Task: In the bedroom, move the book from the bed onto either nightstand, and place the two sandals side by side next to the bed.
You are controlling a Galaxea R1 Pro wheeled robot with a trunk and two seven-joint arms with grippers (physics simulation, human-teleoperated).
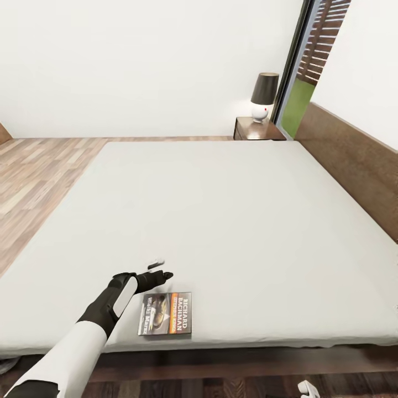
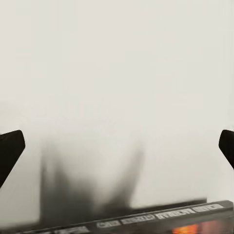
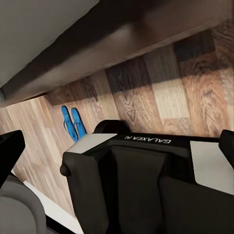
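Bed (image 1: 232, 221): pale grey-white mattress, dark wooden frame, tan-brown headboard along its right side.
Book (image 1: 165, 321): "Richard Bachman" paperback, flat on the mattress at the bed's near edge, left of centre.
Left gripper (image 1: 157, 271): over the mattress just beyond the book's far left corner; jaws spread, nothing between them.
Right gripper (image 1: 307, 388): low past the bed's near edge; jaws spread, nothing between them.
Sandals (image 3: 73, 123): blue pair, side by side on the plank floor (image 3: 185, 92) by the bed frame.
Nightstand (image 1: 255, 130): beyond the far right corner, carrying a black-shaded lamp (image 1: 263, 96).
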